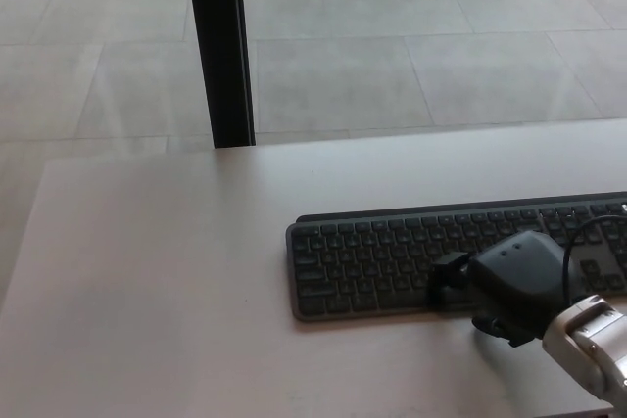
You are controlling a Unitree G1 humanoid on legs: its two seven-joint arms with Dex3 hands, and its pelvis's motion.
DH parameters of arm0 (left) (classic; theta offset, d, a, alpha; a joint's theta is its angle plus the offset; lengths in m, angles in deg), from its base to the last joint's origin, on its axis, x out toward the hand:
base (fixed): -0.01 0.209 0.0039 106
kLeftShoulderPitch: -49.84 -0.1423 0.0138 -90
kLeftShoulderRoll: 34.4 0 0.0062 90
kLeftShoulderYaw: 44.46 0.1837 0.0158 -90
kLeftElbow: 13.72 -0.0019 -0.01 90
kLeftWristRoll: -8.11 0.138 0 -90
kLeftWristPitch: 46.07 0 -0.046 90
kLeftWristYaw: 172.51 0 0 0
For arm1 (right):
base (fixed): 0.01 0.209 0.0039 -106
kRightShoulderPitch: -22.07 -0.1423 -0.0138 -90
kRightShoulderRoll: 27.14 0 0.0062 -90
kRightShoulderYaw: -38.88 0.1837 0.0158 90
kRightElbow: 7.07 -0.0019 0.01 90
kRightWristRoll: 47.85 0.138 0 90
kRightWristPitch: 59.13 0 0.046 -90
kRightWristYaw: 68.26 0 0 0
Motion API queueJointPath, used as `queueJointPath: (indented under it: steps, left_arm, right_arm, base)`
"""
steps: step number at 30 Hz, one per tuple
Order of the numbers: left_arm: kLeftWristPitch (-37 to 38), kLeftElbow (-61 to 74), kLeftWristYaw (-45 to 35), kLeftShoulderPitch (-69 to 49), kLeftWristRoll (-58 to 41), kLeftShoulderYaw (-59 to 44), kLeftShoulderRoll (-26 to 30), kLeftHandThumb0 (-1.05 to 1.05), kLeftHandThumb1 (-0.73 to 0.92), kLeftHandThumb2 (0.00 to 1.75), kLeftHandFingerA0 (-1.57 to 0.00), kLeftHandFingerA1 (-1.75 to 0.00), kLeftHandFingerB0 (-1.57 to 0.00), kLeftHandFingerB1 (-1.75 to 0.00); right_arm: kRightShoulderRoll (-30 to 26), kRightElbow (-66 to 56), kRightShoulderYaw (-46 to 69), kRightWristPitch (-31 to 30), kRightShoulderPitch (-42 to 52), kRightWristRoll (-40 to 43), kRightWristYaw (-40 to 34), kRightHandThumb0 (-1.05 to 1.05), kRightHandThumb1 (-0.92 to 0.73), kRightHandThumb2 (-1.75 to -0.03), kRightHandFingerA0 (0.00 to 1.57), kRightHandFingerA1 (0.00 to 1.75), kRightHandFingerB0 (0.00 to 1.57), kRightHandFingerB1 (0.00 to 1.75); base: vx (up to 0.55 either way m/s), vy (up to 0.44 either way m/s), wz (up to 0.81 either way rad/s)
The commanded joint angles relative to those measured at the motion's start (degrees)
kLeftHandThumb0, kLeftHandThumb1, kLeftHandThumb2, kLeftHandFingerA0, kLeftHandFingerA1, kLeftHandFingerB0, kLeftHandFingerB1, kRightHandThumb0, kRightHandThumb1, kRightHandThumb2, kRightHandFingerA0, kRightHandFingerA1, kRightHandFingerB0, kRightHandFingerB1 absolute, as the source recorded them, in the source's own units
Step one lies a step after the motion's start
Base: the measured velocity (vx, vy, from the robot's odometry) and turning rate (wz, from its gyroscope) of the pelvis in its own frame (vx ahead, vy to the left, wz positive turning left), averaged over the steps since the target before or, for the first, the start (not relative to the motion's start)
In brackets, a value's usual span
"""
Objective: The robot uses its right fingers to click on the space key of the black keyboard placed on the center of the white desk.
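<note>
Right hand positioned over the front key row of the keyboard.

The black keyboard [392, 256] is laid flat on the white counter [176, 271], right of centre and cut off by the right picture edge. The right hand [514, 286] is held low over its front edge, presumably so that the space key can be reached; one of its fingers [449, 271] is extended onto the bottom row. Whether the other fingers are closed cannot be told. No containers are present. The left hand is not shown.

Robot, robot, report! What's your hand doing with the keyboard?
Right hand over black keyboard, fingertip at bottom row. Left hand not in view. Nothing blocking.
</note>
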Motion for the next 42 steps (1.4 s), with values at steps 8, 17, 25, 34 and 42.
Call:
queueJointPath:
  steps: [8, 17, 25, 34, 42]
  left_arm:
    - [1.46, 0.07, 0.19, 0.88, -0.78, -0.07, 1.03, -0.45, 0.57, 0.56, -0.84, -0.78, -0.75, -0.58]
    - [1.96, -0.32, 0.25, 0.94, 0.05, 0.66, 1.34, -0.47, 0.57, 0.57, -0.82, -0.76, -0.72, -0.58]
    - [2.04, -0.42, 0.74, 0.93, 0.16, 0.83, 1.27, -0.48, 0.58, 0.57, -0.84, -0.79, -0.73, -0.58]
    - [1.67, -0.25, 0.57, 1.43, -1.02, 0.04, 1.18, -0.46, 0.58, 0.57, -0.85, -0.77, -0.73, -0.59]
    - [1.78, -0.23, 0.06, 1.42, -0.69, 0.16, 1.24, -0.46, 0.58, 0.57, -0.86, -0.79, -0.72, -0.59]
  right_arm:
    - [0.23, 1.72, -2.33, 0.71, 2.48, -0.54, 2.65, -0.28, -0.66, -0.65, 0.85, 1.60, 0.67, 0.53]
    - [-0.87, 1.77, -3.53, -0.16, 3.12, -1.84, 1.61, -0.29, -0.62, -0.63, 0.83, 1.60, 0.77, 0.56]
    - [-2.56, -0.21, -3.40, 0.19, 4.22, -1.06, 2.27, -0.32, -0.62, -0.63, 0.83, 1.57, 0.68, 0.52]
    - [-2.17, -1.59, -3.64, -3.44, 6.51, -1.74, 3.15, -0.33, -0.64, -0.65, 0.79, 1.54, 0.67, 0.51]
    - [-1.62, -0.23, -4.78, -5.34, 7.15, -2.70, 0.79, -0.32, -0.63, -0.66, 0.85, 1.53, 0.70, 0.53]
  base:
    - [0.00, 0.000, 0.00]
    - [0.00, 0.000, 0.00]
    - [0.00, 0.000, 0.00]
    - [0.00, 0.000, 0.00]
    - [0.00, 0.000, 0.00]
